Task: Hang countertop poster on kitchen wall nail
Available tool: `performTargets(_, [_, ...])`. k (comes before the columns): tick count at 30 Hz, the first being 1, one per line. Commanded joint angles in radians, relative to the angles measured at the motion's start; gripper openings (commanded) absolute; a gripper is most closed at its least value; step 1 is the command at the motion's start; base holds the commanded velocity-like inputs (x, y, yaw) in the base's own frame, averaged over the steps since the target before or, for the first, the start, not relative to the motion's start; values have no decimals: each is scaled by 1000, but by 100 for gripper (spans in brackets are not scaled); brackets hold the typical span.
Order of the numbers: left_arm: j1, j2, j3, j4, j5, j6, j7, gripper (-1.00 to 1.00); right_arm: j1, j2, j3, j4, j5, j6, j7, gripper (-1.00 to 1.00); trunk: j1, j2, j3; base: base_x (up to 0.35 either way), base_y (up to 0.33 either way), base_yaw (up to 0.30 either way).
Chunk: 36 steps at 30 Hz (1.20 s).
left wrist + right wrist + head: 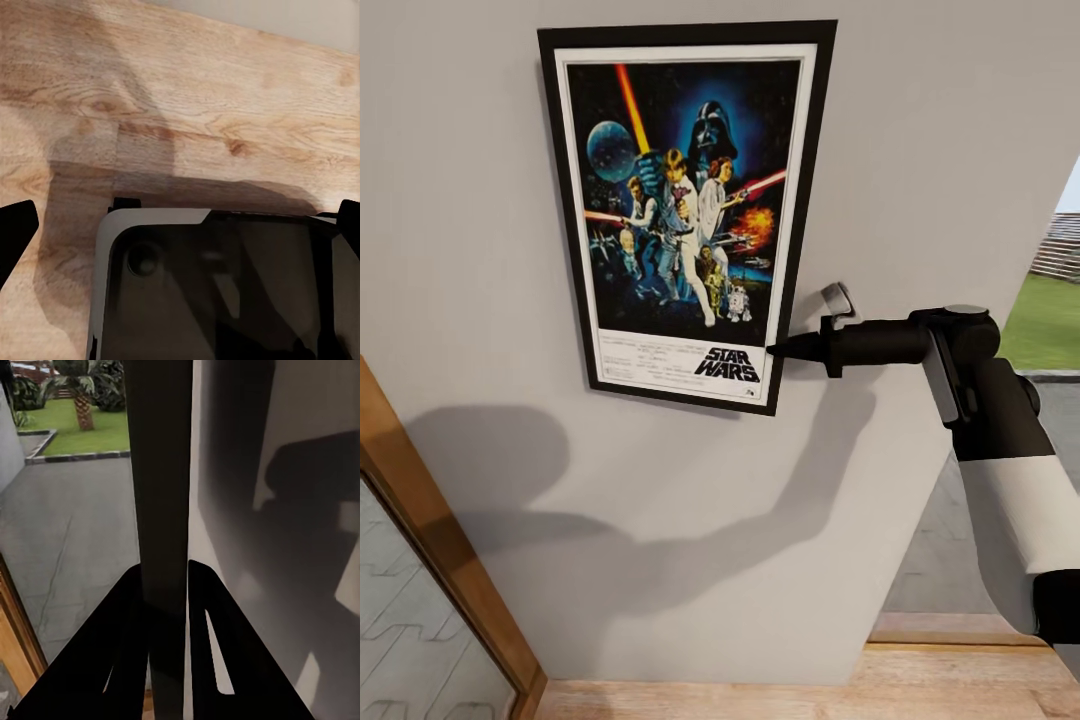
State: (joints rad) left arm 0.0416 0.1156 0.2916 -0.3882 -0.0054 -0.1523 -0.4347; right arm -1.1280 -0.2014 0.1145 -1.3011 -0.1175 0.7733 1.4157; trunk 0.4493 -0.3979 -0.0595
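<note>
Clamped on the poster's lower right edge, my right gripper reaches level from the side.
Wrist view alone shows its black frame edge-on between my fingers; left jaws spread over wood floor.

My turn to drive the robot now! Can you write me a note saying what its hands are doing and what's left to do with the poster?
Right gripper: shut on the poster's right edge, near its lower corner.
Left gripper: open, holding nothing, pointing down at the wooden floor.
Poster: up against the grey wall, slightly tilted.
Done: poster lifted to the wall.
Left: can't tell if it's hooked on a nail; check before you let go.
</note>
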Motion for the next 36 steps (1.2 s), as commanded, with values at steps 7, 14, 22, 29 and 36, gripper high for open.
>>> performTargets(7, [0, -1, 6, -1, -1, 1, -7, 100, -1, -1, 2, 0, -8, 11, -1, -100, 1, -2, -2, 0, 0, 0])
performTargets(14, [0, -1, 6, -1, -1, 1, -7, 100, -1, -1, 2, 0, -8, 11, -1, -100, 1, -2, -2, 0, 0, 0])
performTargets(22, [0, -1, 6, -1, -1, 0, -7, 100, -1, -1, 2, 0, -8, 11, -1, -100, 1, -2, -2, 0, 69, 0])
performTargets(29, [0, -1, 6, -1, -1, 0, -7, 100, -1, -1, 1, 0, -8, 11, -1, -100, 1, -2, -2, 0, 26, 0])
performTargets(36, [0, -1, 6, -1, -1, 1, -7, 100, -1, -1, 1, 0, -8, 11, -1, -100, 1, -2, -2, 0, 33, 0])
